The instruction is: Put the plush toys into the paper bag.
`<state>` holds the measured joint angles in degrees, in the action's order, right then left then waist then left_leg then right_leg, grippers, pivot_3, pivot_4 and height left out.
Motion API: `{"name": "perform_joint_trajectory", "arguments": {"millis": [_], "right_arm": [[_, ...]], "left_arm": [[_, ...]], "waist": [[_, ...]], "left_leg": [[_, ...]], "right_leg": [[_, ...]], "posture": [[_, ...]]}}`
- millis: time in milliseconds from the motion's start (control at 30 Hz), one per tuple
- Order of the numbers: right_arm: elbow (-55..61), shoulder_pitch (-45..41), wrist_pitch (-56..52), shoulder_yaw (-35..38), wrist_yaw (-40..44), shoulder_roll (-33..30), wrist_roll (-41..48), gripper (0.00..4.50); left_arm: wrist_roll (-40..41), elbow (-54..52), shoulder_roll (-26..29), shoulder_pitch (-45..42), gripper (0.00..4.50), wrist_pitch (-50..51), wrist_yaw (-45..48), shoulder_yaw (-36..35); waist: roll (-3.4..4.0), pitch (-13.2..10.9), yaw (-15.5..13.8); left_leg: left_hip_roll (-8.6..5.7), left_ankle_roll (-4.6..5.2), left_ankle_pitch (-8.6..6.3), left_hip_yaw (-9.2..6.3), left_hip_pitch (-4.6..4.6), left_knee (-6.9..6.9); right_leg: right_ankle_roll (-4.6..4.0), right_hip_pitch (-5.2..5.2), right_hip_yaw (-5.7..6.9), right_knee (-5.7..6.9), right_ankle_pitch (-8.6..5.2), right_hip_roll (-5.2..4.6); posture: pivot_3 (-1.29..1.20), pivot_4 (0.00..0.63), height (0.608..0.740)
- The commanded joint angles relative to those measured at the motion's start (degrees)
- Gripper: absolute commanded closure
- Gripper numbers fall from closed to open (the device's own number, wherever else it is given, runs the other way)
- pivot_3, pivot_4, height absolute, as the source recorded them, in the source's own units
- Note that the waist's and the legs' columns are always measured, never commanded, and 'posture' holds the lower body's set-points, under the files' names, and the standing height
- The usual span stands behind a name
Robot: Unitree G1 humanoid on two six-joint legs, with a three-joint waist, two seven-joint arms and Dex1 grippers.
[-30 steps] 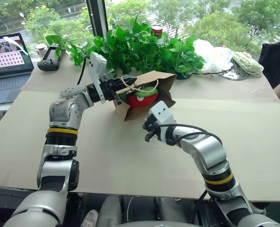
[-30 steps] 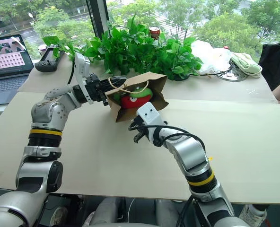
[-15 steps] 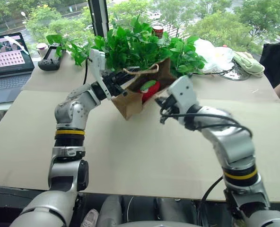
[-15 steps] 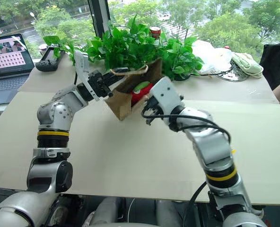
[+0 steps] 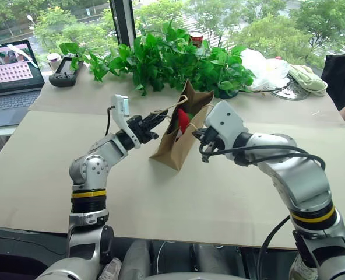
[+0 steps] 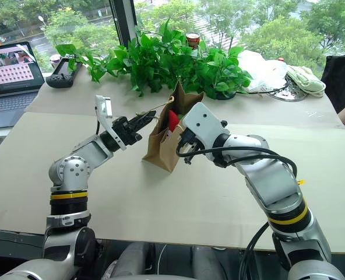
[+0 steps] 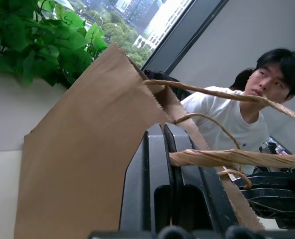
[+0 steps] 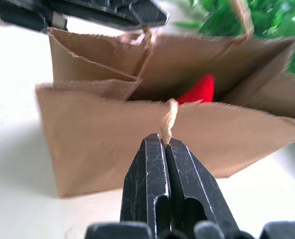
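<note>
The brown paper bag (image 5: 177, 149) stands tilted on the table, mouth upward, between my two grippers. A red plush toy (image 5: 183, 121) shows inside its mouth, also visible as the red plush toy (image 8: 199, 89) in the right wrist view. My left gripper (image 5: 155, 121) is shut on one twisted-cord handle (image 7: 227, 158) at the bag's left side. The right gripper (image 5: 203, 150) is shut on the other cord handle (image 8: 168, 115) at the bag's near wall. The rest of the bag's inside is hidden.
Leafy potted plants (image 5: 172, 58) line the table behind the bag. A laptop (image 5: 9, 70) and a black controller (image 5: 64, 62) sit far left; a white plastic bag (image 5: 263, 67) and a cloth (image 5: 306, 79) lie far right. A person (image 7: 227, 114) sits at the right.
The bag turned from lying with its mouth toward me to standing mouth up and came down toward the table. My right gripper rose from below the bag to its handle.
</note>
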<state>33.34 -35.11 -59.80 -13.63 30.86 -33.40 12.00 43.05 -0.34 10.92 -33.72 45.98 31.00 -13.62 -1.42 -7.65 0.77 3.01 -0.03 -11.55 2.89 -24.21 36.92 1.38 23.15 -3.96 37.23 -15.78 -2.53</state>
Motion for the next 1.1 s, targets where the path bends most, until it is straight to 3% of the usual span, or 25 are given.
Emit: {"name": "perform_joint_trajectory", "arguments": {"millis": [33,167,400,467,633,833,933,1100], "right_arm": [[-0.24,-1.11,0.9,-0.63,-1.86,1.21,-1.3,4.15],[-1.11,-2.31,1.36,1.71,-3.46,3.9,-0.45,3.07],[0.06,-3.62,1.03,8.0,-1.87,4.78,3.33,0.53],[0.75,-4.19,0.72,11.07,-0.7,4.9,5.63,0.0],[4.12,-3.83,-1.65,20.72,3.31,3.43,14.72,0.0],[6.8,-0.77,-5.06,32.11,8.49,-2.16,27.01,0.0],[7.51,1.74,-5.12,33.33,9.91,-4.29,30.95,0.74],[10.43,8.73,-3.85,30.48,12.68,-6.46,36.7,2.49]], "left_arm": [[2.08,-2.55,0.81,-2.03,4.5,0.69,0.39,0.38],[3.67,-3.14,2.42,-3.13,3.4,2.1,1.94,0.49],[5.66,-1.43,6.45,-4.19,0.69,3.02,5.25,-0.6],[7.64,-1.99,7.82,-4.41,0.02,4.33,6.06,-1.62],[11.9,-3.75,12.11,-2.28,0.02,7.12,7.0,-4.68],[11.37,-3.13,17.2,4.11,0.02,7.31,8.53,-6.07],[6.82,-4.07,19.01,8.17,0.0,3.57,10.85,-3.01],[1.36,-5.9,18.7,12.1,0.0,-3.46,13.7,1.59]], "waist": [[0.0,0.0,0.0],[0.0,0.0,0.08],[0.0,0.0,0.05],[0.0,0.0,0.05],[0.0,0.0,0.08],[0.01,-0.01,0.08],[0.01,-0.01,0.06],[0.01,-0.01,-0.05]], "left_leg": [[0.0,0.0,0.0,0.0,0.0,-0.01],[0.0,0.0,0.0,-0.01,-0.04,-0.03],[0.0,0.0,0.0,-0.02,-0.04,-0.05],[0.0,0.0,0.0,-0.02,-0.05,-0.05],[0.01,0.01,-0.01,-0.04,-0.05,-0.08],[0.01,0.02,-0.01,-0.03,-0.04,-0.1],[0.02,0.01,-0.01,-0.02,0.0,-0.1],[0.02,0.01,-0.01,0.0,-0.01,-0.1]], "right_leg": [[0.0,0.0,0.0,-0.01,0.0,0.0],[0.0,0.03,0.0,-0.03,0.0,0.0],[0.0,0.02,0.01,-0.05,0.0,-0.01],[0.0,0.03,0.02,-0.06,0.0,0.0],[0.0,0.03,0.02,-0.07,0.0,0.0],[0.0,0.01,0.03,-0.1,0.0,-0.02],[0.0,-0.03,0.03,-0.1,0.0,-0.01],[-0.01,-0.03,0.01,-0.14,-0.01,-0.02]], "posture": [[0.0,0.15,0.713],[0.0,0.15,0.713],[0.0,0.15,0.713],[0.0,0.15,0.713],[0.0,0.15,0.713],[0.0,0.15,0.713],[0.0,0.15,0.713],[0.0,0.15,0.713]]}}
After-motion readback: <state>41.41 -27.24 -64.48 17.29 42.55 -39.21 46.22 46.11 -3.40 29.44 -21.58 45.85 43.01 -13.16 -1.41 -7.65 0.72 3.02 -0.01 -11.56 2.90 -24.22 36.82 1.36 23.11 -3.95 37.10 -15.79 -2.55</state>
